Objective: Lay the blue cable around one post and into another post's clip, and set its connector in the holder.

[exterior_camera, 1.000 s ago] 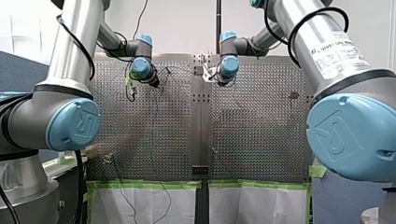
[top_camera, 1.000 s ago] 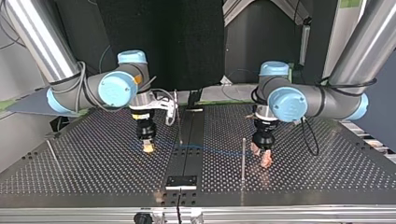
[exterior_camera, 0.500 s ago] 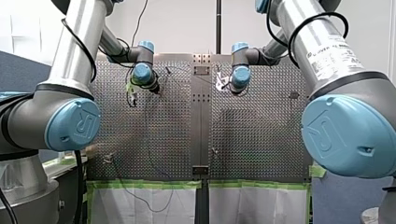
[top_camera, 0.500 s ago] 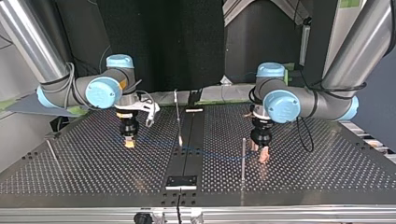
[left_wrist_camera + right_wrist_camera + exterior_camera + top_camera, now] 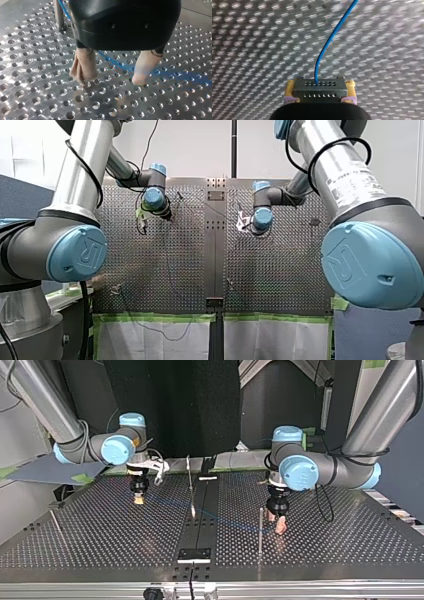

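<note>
Right gripper [image 5: 139, 501] — clamped on the connector [image 5: 320, 89], held well inside the table's [image 5: 100, 535] edges. Blue cable [image 5: 329, 40] is run under the left gripper [image 5: 112, 75], fingers apart. Risk: cable dragged clear of the post [image 5: 260, 527] if pulled taut.

The table [image 5: 100, 545] is perforated metal with a dull sheen. The post [image 5: 260, 530] standing on it is smooth, bright metal. My left gripper [image 5: 111, 81] has a smooth black housing; its jaws wear beige, cloth-like pads [image 5: 83, 65]. The connector [image 5: 319, 90] looks matt grey plastic, the blue cable [image 5: 331, 37] smooth.
</note>
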Robot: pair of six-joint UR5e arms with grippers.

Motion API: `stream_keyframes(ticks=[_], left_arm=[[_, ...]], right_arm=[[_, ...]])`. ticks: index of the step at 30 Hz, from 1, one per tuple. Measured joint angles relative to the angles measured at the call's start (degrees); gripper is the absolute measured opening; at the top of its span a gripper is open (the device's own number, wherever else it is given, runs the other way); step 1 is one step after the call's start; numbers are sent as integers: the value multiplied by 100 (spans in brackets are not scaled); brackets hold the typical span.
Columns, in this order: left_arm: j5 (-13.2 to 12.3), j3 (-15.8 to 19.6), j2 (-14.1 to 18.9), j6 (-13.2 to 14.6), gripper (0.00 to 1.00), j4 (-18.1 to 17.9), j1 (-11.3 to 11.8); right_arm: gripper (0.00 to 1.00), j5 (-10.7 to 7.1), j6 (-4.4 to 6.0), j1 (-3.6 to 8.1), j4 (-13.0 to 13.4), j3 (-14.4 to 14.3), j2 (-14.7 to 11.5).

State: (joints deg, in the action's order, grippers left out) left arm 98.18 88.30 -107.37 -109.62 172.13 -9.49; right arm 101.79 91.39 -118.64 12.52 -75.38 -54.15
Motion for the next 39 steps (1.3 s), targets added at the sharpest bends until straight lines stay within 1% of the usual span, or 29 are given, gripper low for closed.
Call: stream_keyframes(ticks=[3,7,9,13,15,20,25,28,30,32,36,39], left_arm=[[4,0,2,-3,100,12,-18],[14,0,2,-57,100,26,-51],[40,0,11,-102,100,52,-68],[181,1,55,-165,100,111,-106],[257,1,65,-174,100,121,-112],[427,1,145,-205,100,100,-143],[478,1,191,-219,100,87,-170],[486,1,194,-210,100,90,-198],[488,1,194,-205,100,95,-213],[491,1,195,-202,100,99,-230],[494,1,197,-197,100,102,-261],[495,1,197,-177,100,102,-277]], right_arm=[[0,14,9,-3,156,-156,142],[0,100,-2,-41,373,-374,354],[0,139,0,-36,468,-465,447],[0,239,-2,-15,680,-679,660],[0,262,-9,-10,779,-779,759],[0,319,-64,-7,1047,-1047,981],[0,442,-119,-10,1312,-1312,1200],[0,541,-123,-2,1470,-1471,1347],[0,597,-103,3,1561,-1559,1432],[0,667,-41,8,1670,-1671,1542],[0,812,100,34,1870,-1870,1741],[0,873,231,90,2015,-2016,1886]])
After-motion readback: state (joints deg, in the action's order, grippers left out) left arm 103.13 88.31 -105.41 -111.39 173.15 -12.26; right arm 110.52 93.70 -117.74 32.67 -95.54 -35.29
